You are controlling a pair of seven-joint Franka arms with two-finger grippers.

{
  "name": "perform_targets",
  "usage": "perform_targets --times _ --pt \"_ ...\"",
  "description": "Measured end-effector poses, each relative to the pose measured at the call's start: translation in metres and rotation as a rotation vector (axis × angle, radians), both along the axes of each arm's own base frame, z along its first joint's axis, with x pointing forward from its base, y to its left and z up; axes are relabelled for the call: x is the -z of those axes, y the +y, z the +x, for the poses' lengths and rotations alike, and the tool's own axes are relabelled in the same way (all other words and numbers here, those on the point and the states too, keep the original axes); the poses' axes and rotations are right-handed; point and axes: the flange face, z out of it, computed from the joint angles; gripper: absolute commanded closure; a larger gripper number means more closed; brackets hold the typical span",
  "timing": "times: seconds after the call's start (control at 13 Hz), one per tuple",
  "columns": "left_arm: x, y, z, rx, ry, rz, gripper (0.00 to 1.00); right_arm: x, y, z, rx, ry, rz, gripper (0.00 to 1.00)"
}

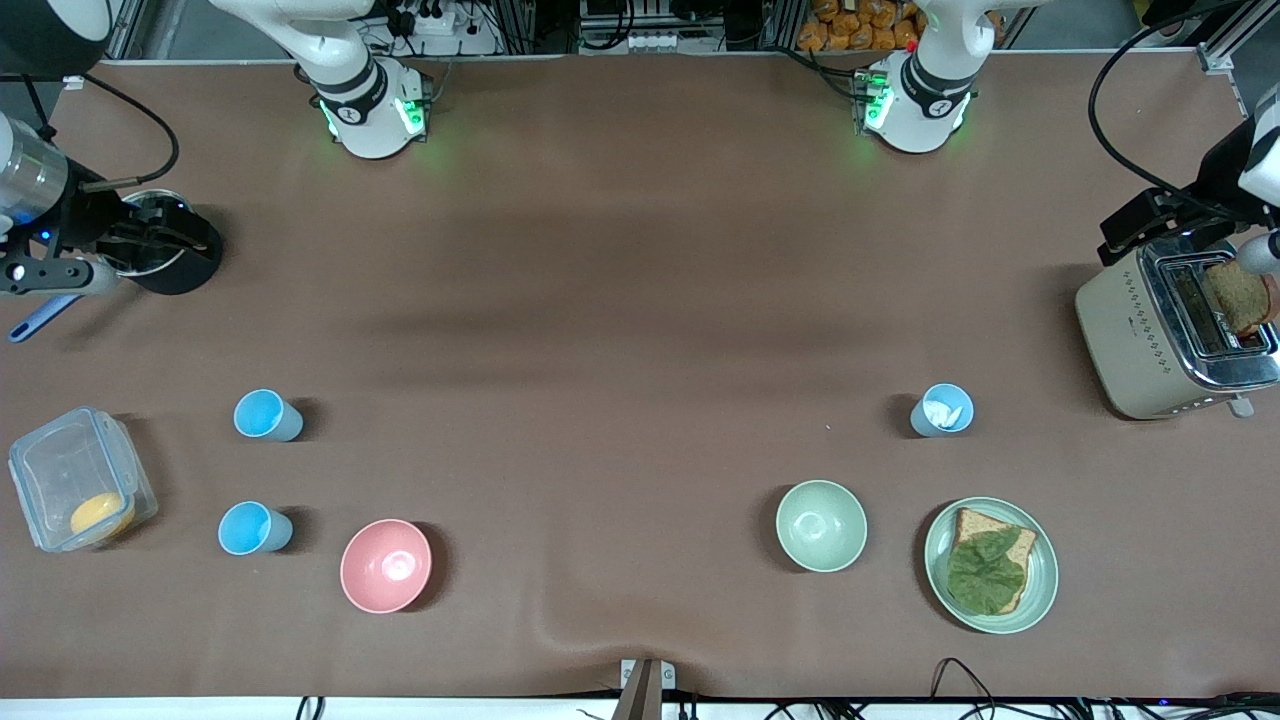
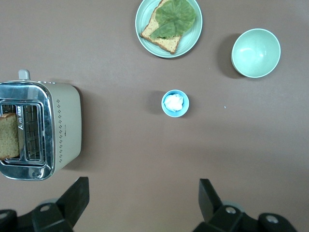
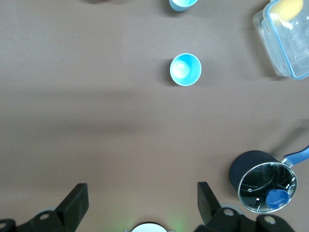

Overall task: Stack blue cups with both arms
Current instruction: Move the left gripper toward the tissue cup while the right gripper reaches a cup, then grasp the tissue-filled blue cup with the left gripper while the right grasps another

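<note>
Three blue cups stand upright. Two bright ones [image 1: 268, 415] [image 1: 255, 528] are at the right arm's end, and the right wrist view shows one [image 3: 185, 69] fully and one [image 3: 182, 4] at its edge. A duller grey-blue cup [image 1: 942, 410] with something white inside stands at the left arm's end, also in the left wrist view [image 2: 175, 103]. My right gripper [image 3: 141, 191] is open and empty, high over bare table by the black pot [image 1: 185, 238]. My left gripper [image 2: 144, 188] [image 1: 1120, 228] is open and empty, high by the toaster.
A pink bowl [image 1: 386, 565] sits beside the nearer bright cup. A pale green bowl [image 1: 821, 525] and a plate with toast and lettuce [image 1: 1040, 590] lie nearer than the grey-blue cup. A toaster [image 1: 1130, 340], a clear container [image 1: 50, 470] and a lidded black pot [image 1: 195, 275] stand at the table's ends.
</note>
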Motion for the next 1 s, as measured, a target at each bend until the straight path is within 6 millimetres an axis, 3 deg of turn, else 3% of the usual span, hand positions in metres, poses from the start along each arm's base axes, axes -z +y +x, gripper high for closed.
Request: perform_targets --times 0.31,0.46,0.77,1.0 --pt "0.003 0.001 0.001 0.000 0.005 0.000 0.00 -0.010 -0.003 0.002 0.005 -0.017 0.001 0.00" --pt "0.026 0.009 0.010 -0.007 0.043 -0.002 0.00 -0.008 -0.004 0.005 0.006 -0.008 0.002 0.00" --pt "0.111 0.008 0.047 0.007 0.027 -0.016 0.00 0.021 -0.018 0.019 0.031 0.046 0.004 0.00" --pt "0.198 0.000 0.051 0.024 -0.015 -0.026 0.00 0.070 -0.053 0.037 0.093 0.122 0.004 0.00"
